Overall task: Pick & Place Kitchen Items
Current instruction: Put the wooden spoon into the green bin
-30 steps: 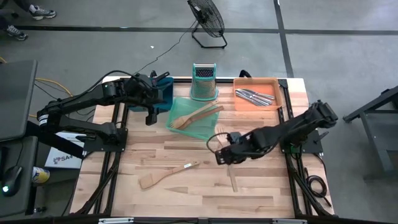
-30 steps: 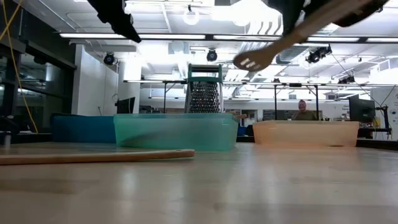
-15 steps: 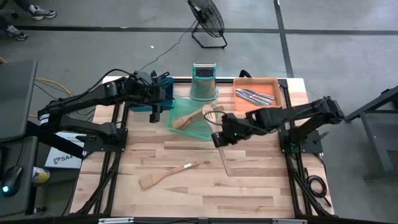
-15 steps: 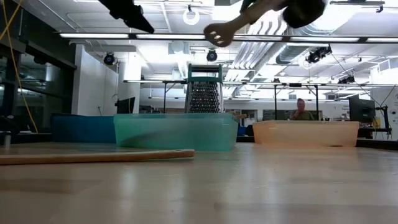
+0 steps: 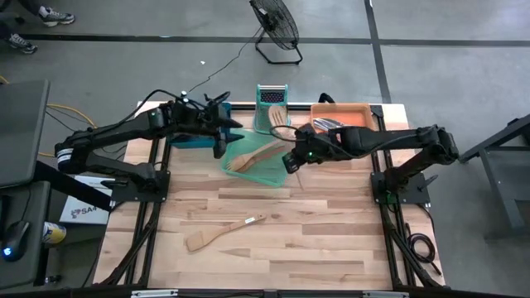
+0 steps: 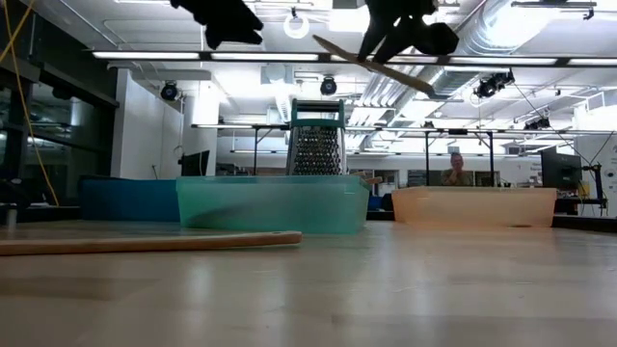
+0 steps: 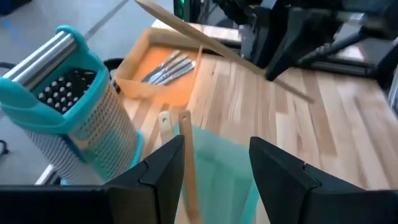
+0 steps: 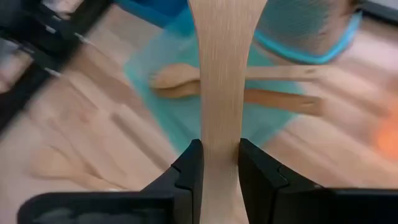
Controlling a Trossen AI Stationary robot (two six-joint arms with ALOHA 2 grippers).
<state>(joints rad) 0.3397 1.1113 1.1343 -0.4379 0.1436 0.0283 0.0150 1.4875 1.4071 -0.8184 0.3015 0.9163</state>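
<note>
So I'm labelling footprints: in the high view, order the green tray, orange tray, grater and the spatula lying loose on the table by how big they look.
1. Green tray, partly hidden by the arms.
2. Orange tray, not much smaller, so that order is unsure.
3. Spatula: long but thin.
4. Grater, seen from above and partly hidden.

Looks like a robotics lab or industrial workshop hall. Butcher-block wooden table [image 5: 273, 223] standing on grey concrete floor [image 5: 431, 66] marked with dark lines, black floor fan [image 5: 276, 26] just behind it, yellow cable [image 5: 70, 112] trailing off to one side. Beyond the table: long fluorescent ceiling lights [image 6: 145, 55], exposed silver ducting [image 6: 501, 29], rows of metal-framed workbenches [image 6: 463, 145] with a monitor [image 6: 557, 169], one person [image 6: 455, 172] seated far back.
</note>
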